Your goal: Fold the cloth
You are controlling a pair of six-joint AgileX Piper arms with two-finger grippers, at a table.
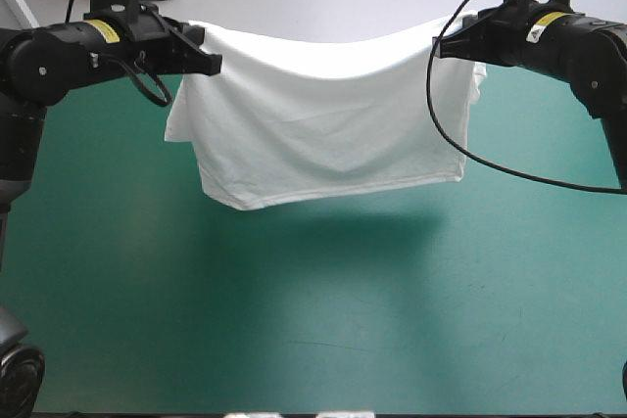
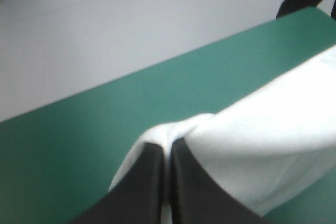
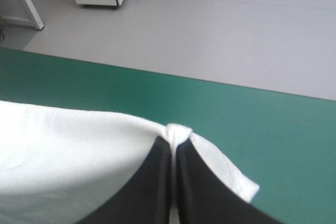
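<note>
Table (image 1: 313,340), teal-green cover, is filling most of the high view. Its far edge is running near the top, behind the arms.

T-shirt (image 1: 323,119) is hanging in the air over the far half of the table, stretched wide between the 2 grippers. The top edge is sagging slightly in the middle. The lower edge (image 1: 333,193) is slanting, sitting lower toward the left arm's side. 1 sleeve (image 1: 181,122) is drooping under the left gripper and the other is dangling just past the right gripper. A shadow (image 1: 323,227) is lying on the cover just under the lower edge. Can't tell whether the hem is brushing the cover.

Left arm (image 1: 59,56) is coming in raised from the left side, forearm roughly level, pointing toward the table's middle. Right arm (image 1: 578,41) is mirroring it from the right.

Left gripper (image 1: 209,61) is clamping 1 top corner of the T-shirt and right gripper (image 1: 441,46) is clamping the other. Both are sitting at about the same height.

Only the high view is showing the full span, sleeves, lower edge and shadow. Each wrist view is showing only the pinch:
- Left wrist: the 2 black fingers (image 2: 149,182) are meeting in 1 pointed arch with a thin white fold squeezed between them. Cloth is spreading away beside the gripper, with the cover beneath.
- Right wrist: same picture. Its fingers (image 3: 157,182) are all but together on a white fold, with cloth running off to 1 side and a short corner poking out on the other.
</note>
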